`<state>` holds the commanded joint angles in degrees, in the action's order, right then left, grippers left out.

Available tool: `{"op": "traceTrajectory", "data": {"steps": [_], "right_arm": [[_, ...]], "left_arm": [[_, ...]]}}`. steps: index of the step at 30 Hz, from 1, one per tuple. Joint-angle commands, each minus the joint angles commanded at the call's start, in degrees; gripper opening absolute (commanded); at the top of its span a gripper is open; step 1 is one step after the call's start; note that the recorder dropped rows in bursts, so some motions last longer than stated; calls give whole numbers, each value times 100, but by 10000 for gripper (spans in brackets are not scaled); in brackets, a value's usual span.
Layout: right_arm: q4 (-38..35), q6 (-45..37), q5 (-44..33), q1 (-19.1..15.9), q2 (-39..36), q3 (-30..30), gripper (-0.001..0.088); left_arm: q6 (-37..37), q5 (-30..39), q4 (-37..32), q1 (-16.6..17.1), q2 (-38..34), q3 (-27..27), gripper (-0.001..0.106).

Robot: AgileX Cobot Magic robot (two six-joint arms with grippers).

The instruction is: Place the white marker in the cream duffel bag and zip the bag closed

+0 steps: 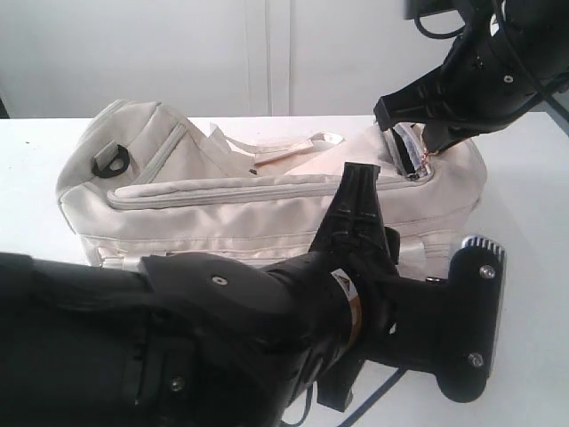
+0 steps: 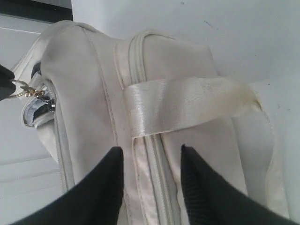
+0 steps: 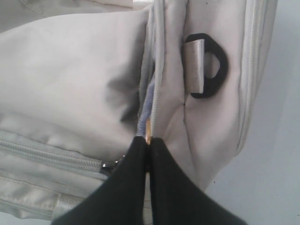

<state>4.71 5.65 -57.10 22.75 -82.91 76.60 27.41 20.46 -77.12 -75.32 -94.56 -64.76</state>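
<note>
The cream duffel bag (image 1: 222, 209) lies lengthwise on the white table. Its top zipper gapes along the middle, and bluish lining (image 3: 145, 105) shows in the slit at the right end. My right gripper (image 3: 148, 139) is shut on the gold zipper pull (image 3: 148, 126) at that right end (image 1: 423, 165). My left gripper (image 2: 151, 149) stands open over the bag's front side, its fingers straddling a closed zipper just below a shiny webbing handle (image 2: 187, 101); it grips nothing. The white marker is out of view.
My left arm (image 1: 222, 338) fills the foreground of the exterior view and hides the bag's lower front. Black D-rings sit at the left end (image 1: 111, 160) and right end (image 3: 211, 65). Bare white table (image 1: 27, 178) surrounds the bag, with a wall behind.
</note>
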Motion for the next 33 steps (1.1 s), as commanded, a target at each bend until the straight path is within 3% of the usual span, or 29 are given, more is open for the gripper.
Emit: {"op": "traceTrajectory", "data": {"steps": [9, 17, 27, 33], "right_arm": [[0, 0, 0, 0, 0, 0, 0], [0, 0, 0, 0, 0, 0, 0], [0, 0, 0, 0, 0, 0, 0], [0, 0, 0, 0, 0, 0, 0]], "left_arm": [[414, -803, -262, 661, -103, 0, 474], [430, -1359, -262, 663, -265, 0, 474], [430, -1302, -262, 663, -347, 0, 474], [409, -813, -589, 663, -513, 0, 470]]}}
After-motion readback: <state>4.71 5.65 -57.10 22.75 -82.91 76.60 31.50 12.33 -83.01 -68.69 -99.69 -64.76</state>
